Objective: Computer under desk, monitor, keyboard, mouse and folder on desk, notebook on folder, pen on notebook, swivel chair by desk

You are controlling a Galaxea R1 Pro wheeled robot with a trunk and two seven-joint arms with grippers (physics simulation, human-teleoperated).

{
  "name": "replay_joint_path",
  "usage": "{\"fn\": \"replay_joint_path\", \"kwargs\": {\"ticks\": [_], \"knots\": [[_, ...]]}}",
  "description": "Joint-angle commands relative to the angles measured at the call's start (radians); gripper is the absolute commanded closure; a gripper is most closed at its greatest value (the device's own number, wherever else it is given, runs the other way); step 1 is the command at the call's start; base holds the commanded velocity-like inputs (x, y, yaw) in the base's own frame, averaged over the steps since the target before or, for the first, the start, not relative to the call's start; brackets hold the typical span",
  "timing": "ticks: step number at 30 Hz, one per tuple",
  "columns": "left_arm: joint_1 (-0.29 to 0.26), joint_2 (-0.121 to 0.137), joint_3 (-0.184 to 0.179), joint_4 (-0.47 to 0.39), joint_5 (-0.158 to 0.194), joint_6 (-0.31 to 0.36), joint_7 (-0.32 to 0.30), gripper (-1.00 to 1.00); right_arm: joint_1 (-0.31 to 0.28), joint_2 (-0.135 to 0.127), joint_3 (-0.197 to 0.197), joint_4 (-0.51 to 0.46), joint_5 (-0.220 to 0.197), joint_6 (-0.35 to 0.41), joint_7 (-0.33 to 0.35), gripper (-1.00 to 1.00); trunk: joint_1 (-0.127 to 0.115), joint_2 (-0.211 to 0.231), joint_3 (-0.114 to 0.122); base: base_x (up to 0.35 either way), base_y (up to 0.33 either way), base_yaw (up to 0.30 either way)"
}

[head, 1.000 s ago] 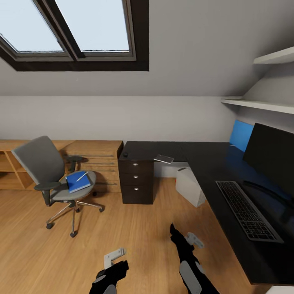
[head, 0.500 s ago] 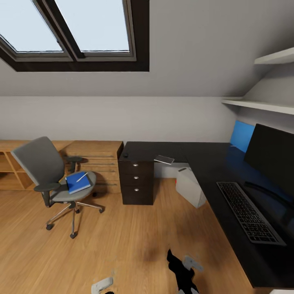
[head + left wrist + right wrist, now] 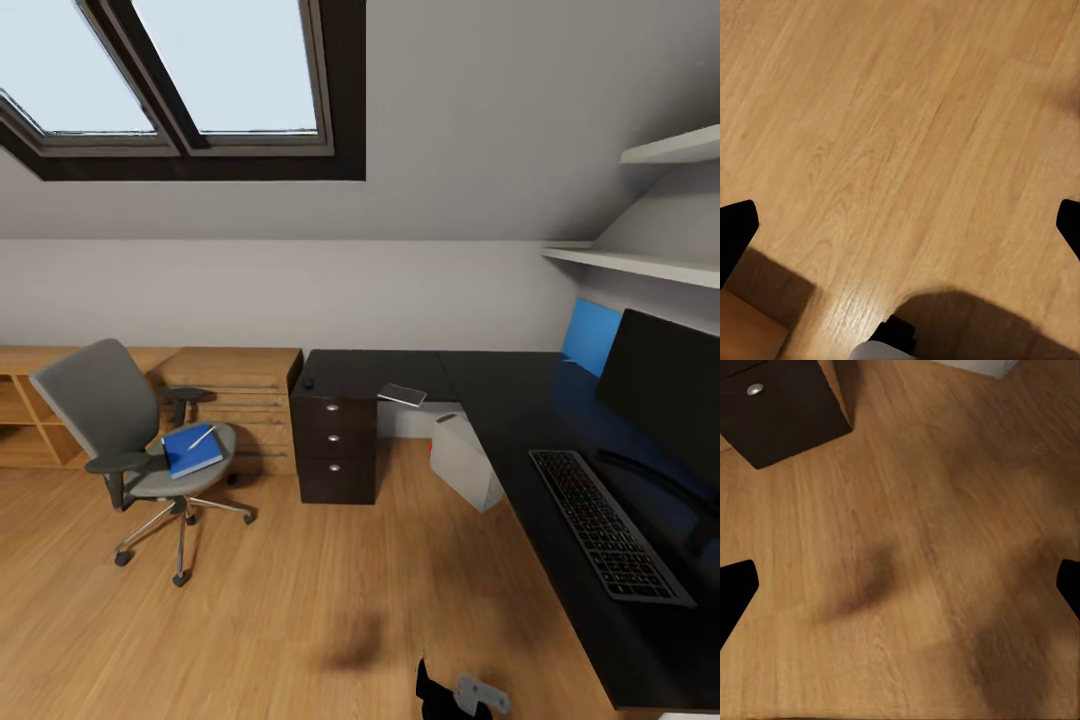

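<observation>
The grey swivel chair (image 3: 105, 410) stands on the floor left of the desk (image 3: 490, 385). On its seat lies the blue folder (image 3: 192, 452) with the white pen (image 3: 201, 437) on top. The monitor (image 3: 665, 395) and the keyboard (image 3: 605, 525) sit on the desk's right wing. The small black mouse (image 3: 308, 381) and a flat grey notebook (image 3: 402, 394) rest on the far wing. The white computer (image 3: 465, 460) stands under the desk. Part of my right arm (image 3: 455, 695) shows low in the head view. My left gripper (image 3: 900, 229) and right gripper (image 3: 900, 585) are open over bare floor, holding nothing.
A black drawer unit (image 3: 335, 445) carries the desk's left end, its corner (image 3: 780, 405) well away from my right gripper. Light wooden cabinets (image 3: 235, 385) line the wall behind the chair. A blue panel (image 3: 590, 335) and shelves (image 3: 640, 262) are on the right wall. Wooden floor (image 3: 300, 600) lies between me and the chair.
Both arms have dropped toward the bottom of the head view; the left one has gone out of it. The room's things have stayed in place.
</observation>
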State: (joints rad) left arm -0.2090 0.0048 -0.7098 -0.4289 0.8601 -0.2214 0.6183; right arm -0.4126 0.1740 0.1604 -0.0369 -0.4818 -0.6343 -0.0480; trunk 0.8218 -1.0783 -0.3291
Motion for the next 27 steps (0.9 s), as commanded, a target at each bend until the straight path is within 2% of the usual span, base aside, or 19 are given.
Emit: {"fn": "replay_joint_path", "kwargs": {"ticks": [1, 2, 3, 6, 9, 13, 15, 18, 19, 25, 27], "knots": [[-0.001, 0.0, -0.009, 0.011, 0.009, -0.012, -0.004, -1.0, -0.001, 0.0, 0.011, 0.011, 0.031, -0.014, -0.005, -1.0, -0.004, 0.006, 0.002, 0.0, 0.0, 0.0], [-0.001, 0.0, -0.009, 0.015, 0.009, -0.014, -0.007, -1.0, -0.001, 0.0, 0.013, 0.015, 0.051, -0.017, -0.005, -1.0, -0.008, 0.013, 0.005, 0.0, 0.0, 0.0], [-0.002, -0.001, -0.009, 0.022, 0.008, -0.018, -0.012, -1.0, -0.001, 0.0, 0.016, 0.023, 0.113, -0.023, -0.005, -1.0, -0.012, 0.02, 0.008, 0.0, 0.0, 0.0], [-0.001, -0.003, -0.01, 0.027, 0.007, -0.02, -0.016, -1.0, -0.001, 0.0, 0.019, 0.029, 0.185, -0.027, -0.005, -1.0, -0.023, 0.041, 0.018, 0.0, 0.0, 0.0], [-0.001, -0.011, -0.012, 0.029, 0.008, -0.021, -0.017, -1.0, 0.0, 0.0, 0.02, 0.033, 0.221, -0.028, -0.002, -1.0, -0.035, 0.062, 0.027, 0.0, 0.0, 0.0], [-0.001, -0.026, -0.014, 0.035, 0.01, -0.019, -0.018, -1.0, 0.0, 0.0, 0.021, 0.036, 0.238, -0.029, -0.001, -1.0, -0.05, 0.09, 0.04, 0.0, 0.0, 0.0], [-0.001, -0.038, -0.016, 0.074, 0.01, -0.016, -0.021, -1.0, 0.0, 0.0, 0.021, 0.038, 0.245, -0.03, 0.0, -1.0, -0.058, 0.104, 0.046, 0.0, 0.0, 0.0], [-0.001, -0.042, -0.015, 0.089, 0.01, -0.017, -0.044, -1.0, 0.001, 0.0, 0.021, 0.038, 0.247, -0.03, 0.0, -1.0, -0.069, 0.125, 0.055, 0.015, 0.0, 0.0], [-0.001, -0.043, -0.014, 0.093, 0.012, -0.016, -0.087, -1.0, 0.001, 0.0, 0.021, 0.038, 0.249, -0.03, -0.001, -1.0, -0.073, 0.132, 0.058, 0.306, 0.0, 0.0], [-0.001, -0.043, -0.014, 0.096, 0.013, -0.016, -0.09, -1.0, 0.001, 0.0, 0.022, 0.038, 0.249, -0.031, -0.001, -1.0, -0.096, 0.174, 0.078, 0.316, 0.0, 0.063], [-0.001, -0.043, -0.014, 0.098, 0.012, -0.016, -0.091, -1.0, 0.001, 0.0, 0.021, 0.038, 0.25, -0.033, -0.001, -1.0, -0.096, 0.174, 0.08, 0.322, 0.0, 0.224]]}}
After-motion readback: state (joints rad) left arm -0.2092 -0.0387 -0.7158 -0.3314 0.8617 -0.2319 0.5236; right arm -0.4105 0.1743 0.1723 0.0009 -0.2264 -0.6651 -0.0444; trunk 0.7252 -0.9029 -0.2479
